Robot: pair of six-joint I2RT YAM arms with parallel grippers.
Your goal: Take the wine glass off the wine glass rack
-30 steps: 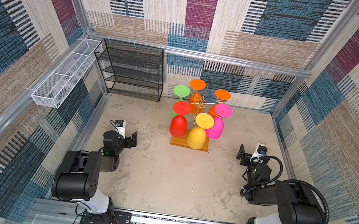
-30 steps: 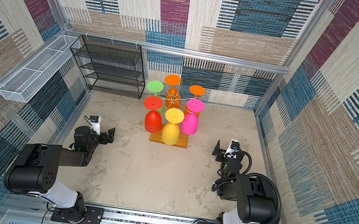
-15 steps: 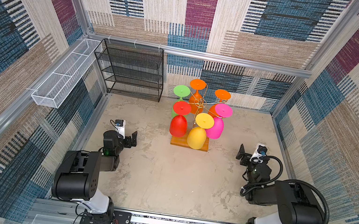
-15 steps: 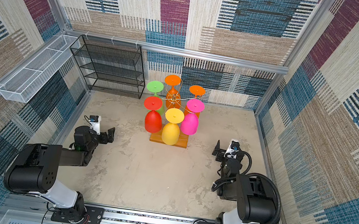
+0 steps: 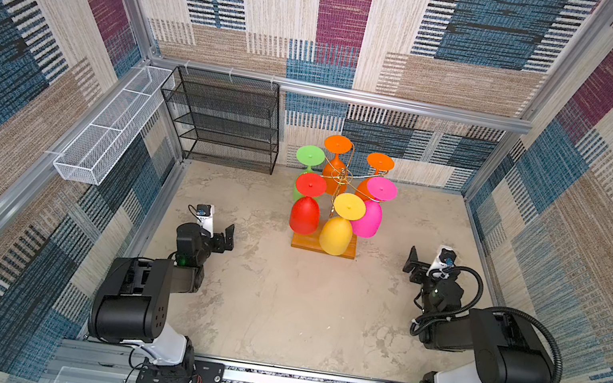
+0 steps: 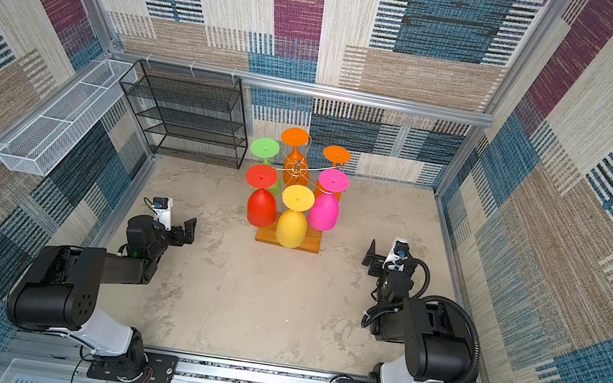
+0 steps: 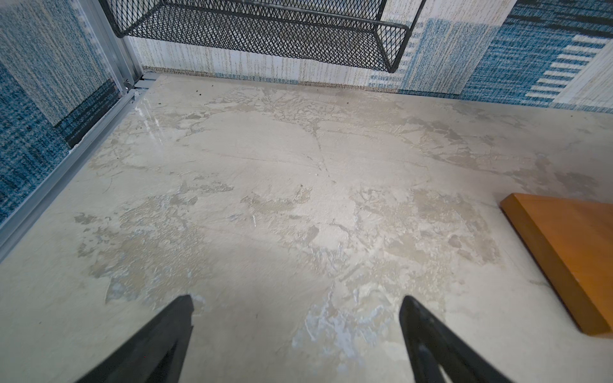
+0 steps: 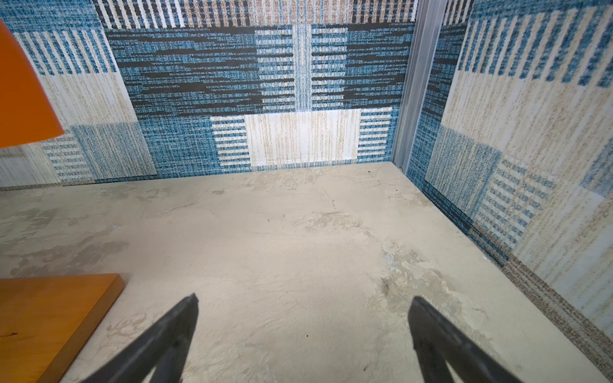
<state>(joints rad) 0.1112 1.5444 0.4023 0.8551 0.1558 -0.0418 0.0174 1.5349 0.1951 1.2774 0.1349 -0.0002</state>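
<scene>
Black left arm (image 5: 136, 290), black right arm (image 5: 501, 351), white base joints (image 5: 169, 344), looped black cable (image 5: 557, 369)

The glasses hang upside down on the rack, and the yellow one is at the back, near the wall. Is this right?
No: the yellow glass hangs at the front of the rack, not at the back; both top views show it. The rest is right.
</scene>
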